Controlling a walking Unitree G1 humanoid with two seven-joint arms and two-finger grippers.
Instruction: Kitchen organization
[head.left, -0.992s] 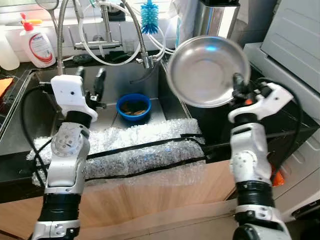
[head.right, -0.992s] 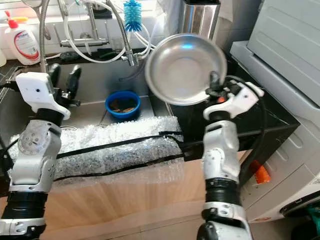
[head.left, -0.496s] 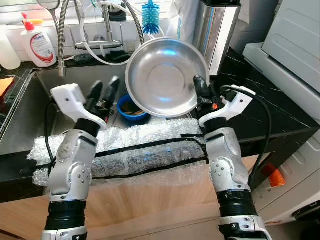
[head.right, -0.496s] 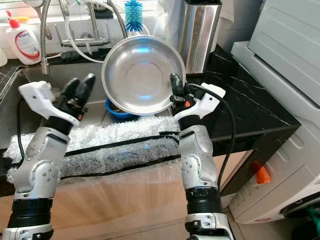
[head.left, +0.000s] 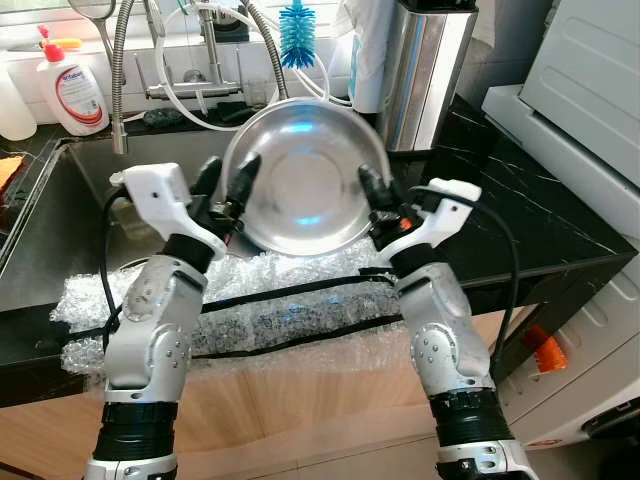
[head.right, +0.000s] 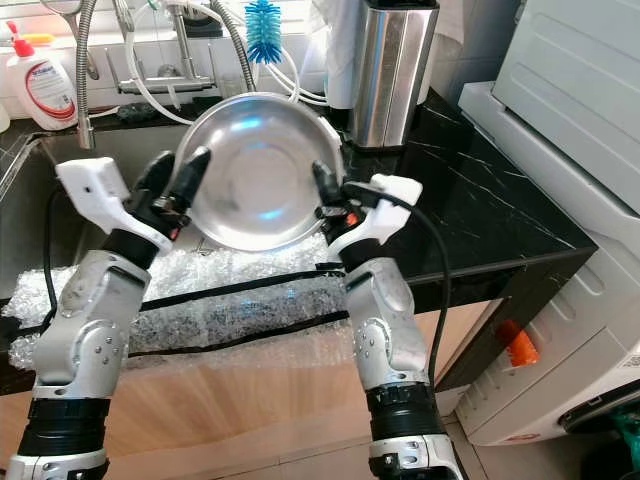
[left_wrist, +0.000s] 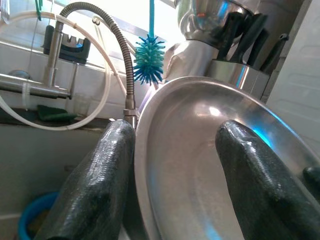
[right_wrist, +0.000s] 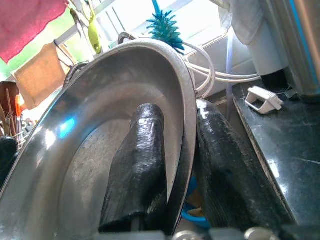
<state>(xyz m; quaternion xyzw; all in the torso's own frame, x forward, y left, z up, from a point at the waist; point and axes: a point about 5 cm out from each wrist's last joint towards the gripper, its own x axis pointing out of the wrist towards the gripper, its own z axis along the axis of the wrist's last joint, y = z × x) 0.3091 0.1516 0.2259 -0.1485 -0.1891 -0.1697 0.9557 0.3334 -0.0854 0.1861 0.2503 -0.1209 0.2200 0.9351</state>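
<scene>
A wide stainless steel bowl is held tilted above the sink, its hollow facing me. My right gripper is shut on the bowl's right rim; in the right wrist view one finger lies inside the bowl and the other behind the rim. My left gripper is open at the bowl's left rim. The left wrist view has that rim running between the two spread fingers, close to the outer one.
Bubble wrap taped with black strips pads the counter's front edge. A blue bowl sits in the sink below. Behind are the faucet hoses, a blue brush and a soap bottle. A steel canister stands on the black counter.
My right gripper has carried the steel bowl left and down, from over the counter to over the sink. My left gripper has come to the bowl's left rim.
</scene>
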